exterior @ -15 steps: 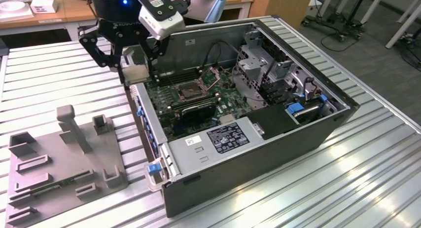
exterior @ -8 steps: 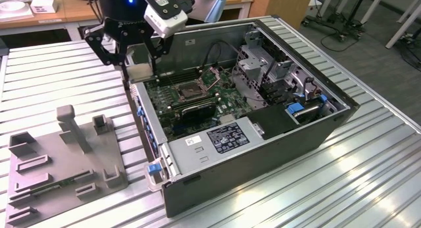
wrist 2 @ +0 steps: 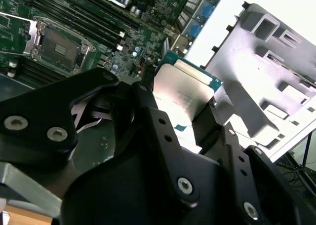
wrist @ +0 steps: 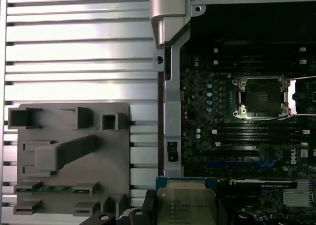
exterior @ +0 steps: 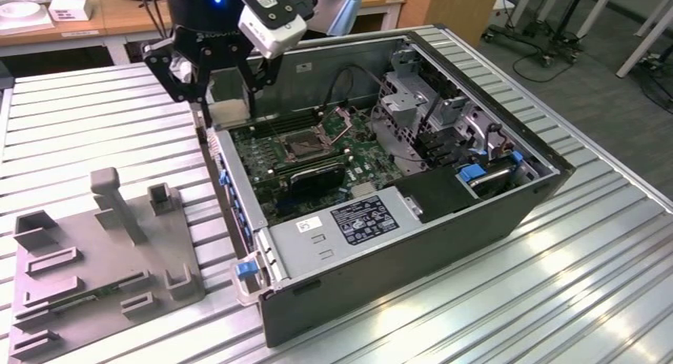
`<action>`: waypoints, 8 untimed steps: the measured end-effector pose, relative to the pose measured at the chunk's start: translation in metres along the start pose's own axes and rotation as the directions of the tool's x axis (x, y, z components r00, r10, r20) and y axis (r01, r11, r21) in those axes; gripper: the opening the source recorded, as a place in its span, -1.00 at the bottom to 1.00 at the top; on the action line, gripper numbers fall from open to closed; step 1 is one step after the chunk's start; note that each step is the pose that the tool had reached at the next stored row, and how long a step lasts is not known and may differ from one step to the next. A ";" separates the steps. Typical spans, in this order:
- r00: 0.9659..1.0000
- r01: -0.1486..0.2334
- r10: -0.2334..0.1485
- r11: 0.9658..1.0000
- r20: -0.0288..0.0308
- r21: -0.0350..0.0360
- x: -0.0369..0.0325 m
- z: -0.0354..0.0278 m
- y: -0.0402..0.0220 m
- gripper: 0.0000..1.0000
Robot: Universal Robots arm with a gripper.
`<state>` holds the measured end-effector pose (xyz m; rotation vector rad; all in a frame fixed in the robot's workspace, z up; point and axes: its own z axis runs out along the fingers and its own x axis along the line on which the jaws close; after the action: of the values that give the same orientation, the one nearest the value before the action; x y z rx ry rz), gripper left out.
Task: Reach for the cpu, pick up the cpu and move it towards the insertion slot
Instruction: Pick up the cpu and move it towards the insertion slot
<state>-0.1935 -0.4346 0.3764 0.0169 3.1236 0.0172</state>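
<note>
Second wrist view gives you the pincer [wrist 2: 185, 109] clenched on the cpu [wrist 2: 183, 89], its fingers [wrist 2: 148, 94] pressing opposite edges of the chip and lifting it clear above the computer case's [exterior: 442, 246] edge. You can find the insertion slot [wrist 2: 58, 48] ahead of the pincer on the green motherboard [wrist 2: 143, 42], lid open, well apart from the held chip; the grey tray [wrist: 69, 156] sits behind

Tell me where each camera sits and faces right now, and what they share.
Exterior view: off the arm, above, facing the open case, tray and gripper.
Second wrist view: behind the fingers, facing the cpu clamped there, slot beyond.
First wrist view: on the arm, facing straight down at tray and slot, cpu at the edge.
All share the slot; both wrist views share the cpu.
</note>
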 end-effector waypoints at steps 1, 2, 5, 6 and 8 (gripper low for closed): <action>1.000 0.000 0.000 1.000 0.000 0.000 -0.0008 0.0001 0.0002 0.09; 1.000 0.000 0.000 1.000 0.000 0.000 -0.0017 0.0001 0.0004 0.09; 1.000 0.000 0.000 1.000 0.000 0.000 -0.0044 0.0003 0.0011 0.09; 1.000 0.000 0.000 1.000 0.000 0.000 -0.0053 0.0003 0.0014 0.09; 1.000 0.000 0.000 1.000 0.000 0.000 -0.0073 0.0003 0.0018 0.09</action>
<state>-0.1861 -0.4328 0.3762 0.0170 3.1237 0.0172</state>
